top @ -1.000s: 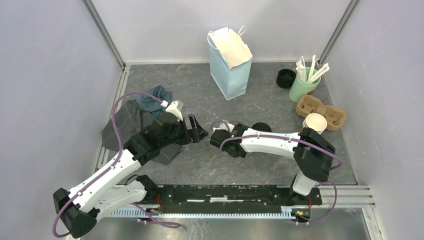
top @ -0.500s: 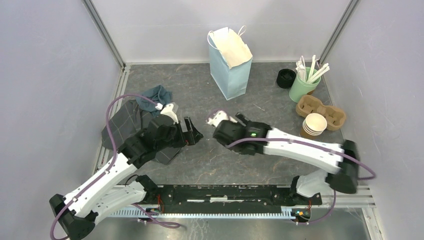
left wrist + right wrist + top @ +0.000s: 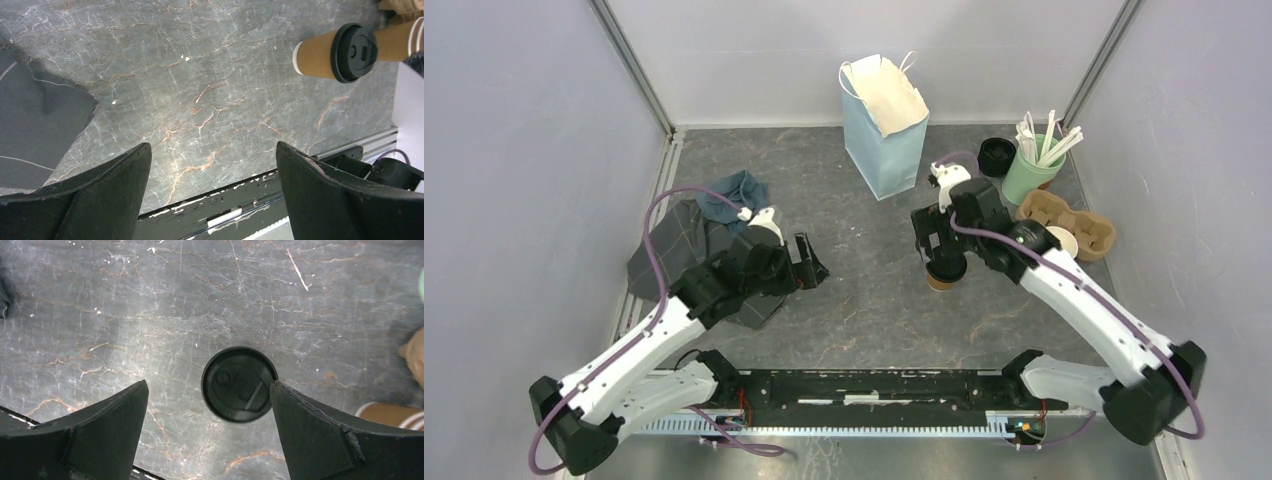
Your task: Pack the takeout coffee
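Nearest us, well to the near left of the blue paper bag, our left gripper hangs wide open, empty. The takeout coffee stands upright just this side of the bag, under our right gripper, jaws spread, holding nothing.

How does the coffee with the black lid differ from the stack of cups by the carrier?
The takeout coffee wears a black lid; the stack of cups is lidless, cream-rimmed. The coffee is one cup; the stack, several nested. The coffee stands in the open; the stack stands beside the carrier. Both are brown paper, upright.
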`<state>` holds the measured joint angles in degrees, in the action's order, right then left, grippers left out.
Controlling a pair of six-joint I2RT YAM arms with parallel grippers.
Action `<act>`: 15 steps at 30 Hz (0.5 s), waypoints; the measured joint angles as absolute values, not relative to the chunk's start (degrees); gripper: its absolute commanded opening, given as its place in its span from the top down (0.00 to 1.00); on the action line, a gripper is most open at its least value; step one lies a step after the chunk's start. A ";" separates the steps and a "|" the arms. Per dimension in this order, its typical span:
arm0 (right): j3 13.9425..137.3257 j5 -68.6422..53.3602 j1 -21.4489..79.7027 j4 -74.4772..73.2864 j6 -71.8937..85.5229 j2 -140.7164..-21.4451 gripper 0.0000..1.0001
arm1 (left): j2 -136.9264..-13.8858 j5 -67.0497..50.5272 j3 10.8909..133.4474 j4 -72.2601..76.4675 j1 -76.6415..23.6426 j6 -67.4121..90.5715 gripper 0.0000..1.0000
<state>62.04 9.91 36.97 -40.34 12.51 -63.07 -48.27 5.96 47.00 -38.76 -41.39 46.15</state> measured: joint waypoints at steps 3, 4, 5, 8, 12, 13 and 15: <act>65.10 1.72 29.47 -39.75 12.05 -70.13 0.02 | -52.71 5.96 48.66 -38.72 -41.39 45.82 0.00; 67.05 -1.10 26.79 -39.53 12.23 -73.08 0.02 | -54.26 5.93 49.67 -38.81 -41.39 45.36 0.00; 69.34 -4.36 23.92 -39.11 12.69 -76.07 0.02 | -56.29 5.91 51.16 -38.79 -41.39 44.62 0.00; 73.54 -14.48 15.75 -34.13 16.49 -82.72 0.04 | -61.67 5.87 55.00 -37.76 -41.39 41.50 0.00; 74.63 -24.38 5.89 -28.03 24.10 -87.13 0.04 | -68.01 6.00 59.99 -36.93 -41.36 36.01 0.00; 75.46 -24.71 4.73 -28.10 24.51 -87.96 0.05 | -68.73 6.04 60.64 -36.82 -41.36 34.92 0.00; 81.58 -23.88 2.46 -32.08 23.66 -91.33 0.05 | -70.81 6.52 63.33 -37.04 -41.36 31.46 0.00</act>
